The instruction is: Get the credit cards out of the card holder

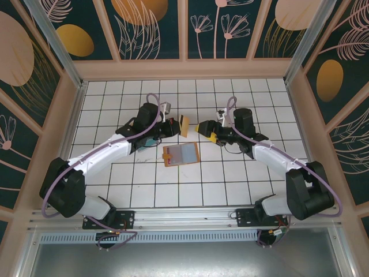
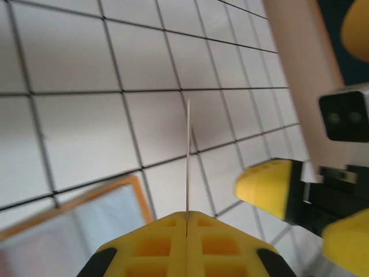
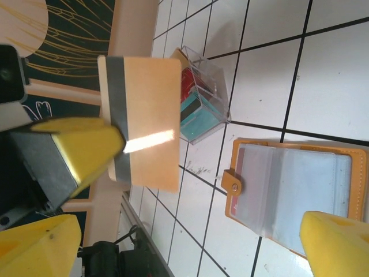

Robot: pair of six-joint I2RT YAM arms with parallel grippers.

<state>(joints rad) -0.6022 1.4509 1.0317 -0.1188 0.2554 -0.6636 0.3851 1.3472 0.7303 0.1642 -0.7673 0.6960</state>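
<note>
The card holder [image 1: 180, 153] lies open on the white tiles, orange-brown with grey-blue clear pockets [image 3: 300, 190], and a red card edge shows in its left pocket. My left gripper [image 1: 176, 126] is shut on a tan-orange credit card [image 1: 184, 124] held above the floor, beyond the holder. That card shows edge-on [image 2: 187, 150] between the closed yellow fingers [image 2: 187, 216], and broadside with a grey stripe [image 3: 144, 121] in the right wrist view. My right gripper [image 1: 206, 133] faces the card from the right, open and apart from it [image 3: 184, 254].
A clear plastic box [image 3: 199, 104] holding red and teal cards stands on the tiles under the left arm [image 1: 151, 141]. Wooden walls ring the tiled floor [image 1: 230, 184].
</note>
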